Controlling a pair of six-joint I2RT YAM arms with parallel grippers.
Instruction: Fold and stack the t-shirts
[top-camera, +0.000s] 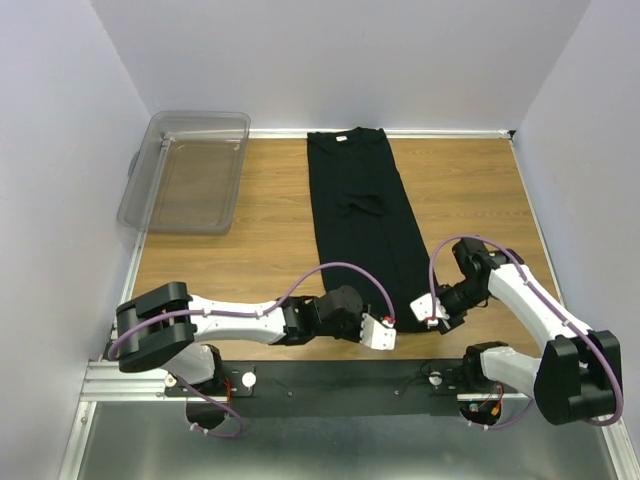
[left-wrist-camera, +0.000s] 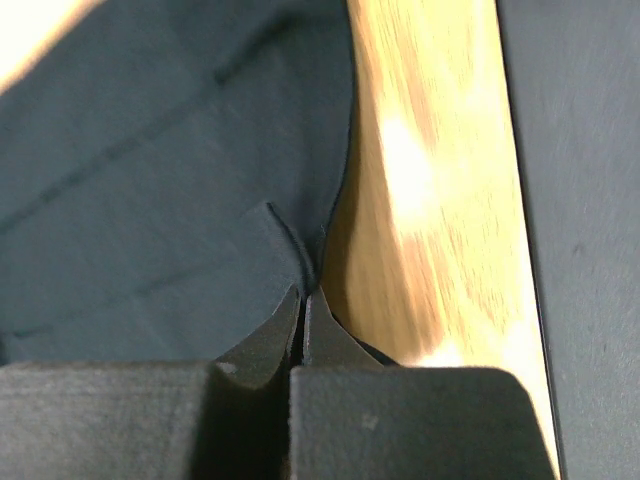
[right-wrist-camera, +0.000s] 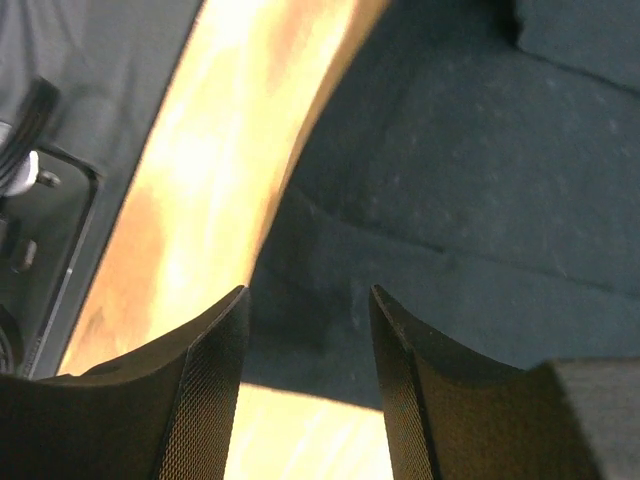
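One black t-shirt (top-camera: 365, 220) lies on the wooden table as a long narrow strip, its collar and white label at the far end. My left gripper (top-camera: 386, 328) is at the near left corner of its hem. In the left wrist view that gripper (left-wrist-camera: 303, 295) is shut, pinching the edge of the t-shirt (left-wrist-camera: 150, 200). My right gripper (top-camera: 424, 310) is at the near right corner. In the right wrist view it (right-wrist-camera: 308, 295) stands open, with the t-shirt's (right-wrist-camera: 480, 180) corner lying between and below its fingers.
A clear plastic bin (top-camera: 140, 185) sits at the back left of the table (top-camera: 260, 220). White walls close in the table on three sides. The black base rail (top-camera: 330, 385) runs along the near edge, just behind both grippers.
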